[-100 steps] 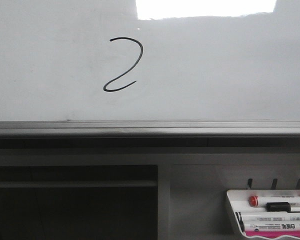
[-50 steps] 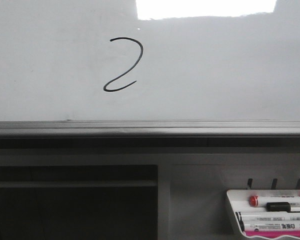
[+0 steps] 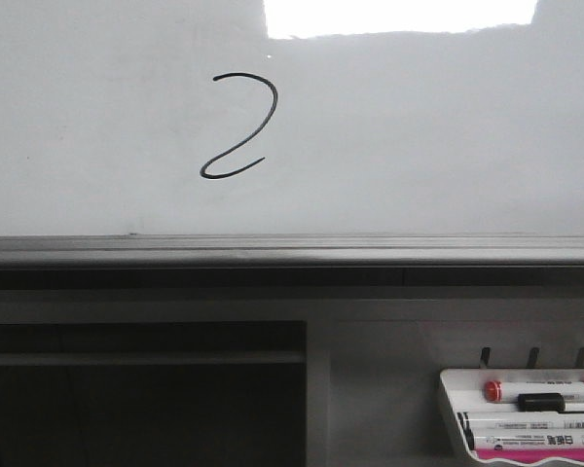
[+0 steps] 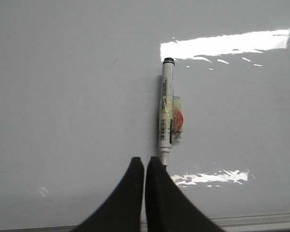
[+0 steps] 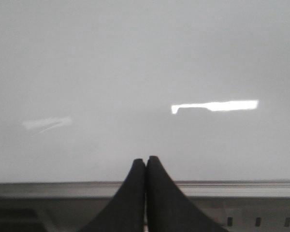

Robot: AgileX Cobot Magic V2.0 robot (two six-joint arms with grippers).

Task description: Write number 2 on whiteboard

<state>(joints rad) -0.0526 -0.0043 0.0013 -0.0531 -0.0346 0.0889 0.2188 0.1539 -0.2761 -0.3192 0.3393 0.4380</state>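
1. In both wrist views the jaws of the left gripper (image 4: pixel 145 162) and right gripper (image 5: pixel 145 162) are pressed closed on nothing.
2. A marker (image 4: pixel 166 106) is seen just beyond the left tips, seemingly released.
3. Farthest off, the number 2 (image 3: pixel 239 126) is drawn on the whiteboard (image 3: pixel 448 136), upper left of centre; writing is judged finished.

Whiteboard (image 3: pixel 448 136) — number 2 (image 3: pixel 239 126) drawn on it, marker (image 4: pixel 166 108) against surface

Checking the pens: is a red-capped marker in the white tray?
Yes, a red-capped marker lies in the white plastic tray.
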